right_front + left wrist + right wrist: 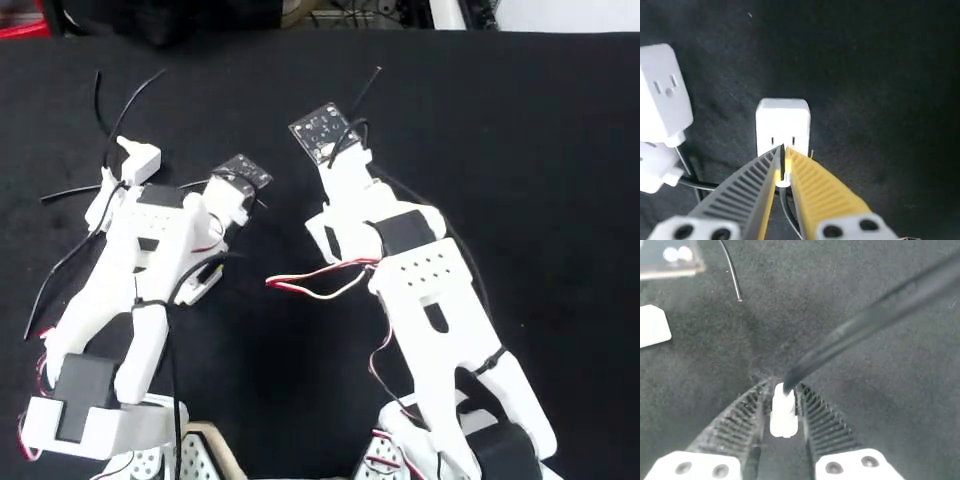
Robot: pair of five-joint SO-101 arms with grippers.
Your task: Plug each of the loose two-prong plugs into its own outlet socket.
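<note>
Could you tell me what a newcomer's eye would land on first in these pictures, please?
The grey and yellow left claw stands out first, shut with no plug in it, its tips right at the slotted face of a white outlet socket on the black table. Next comes the right claw, shut on a white plug low over the table, with its black cord rising away from it.

High view: left arm (130,270) lower left, right arm (430,290) lower right. The left jaws, shut and empty, are right at the near socket (782,122), other socket (662,92) just beside. A plug (784,412) is between the right jaws.
</note>
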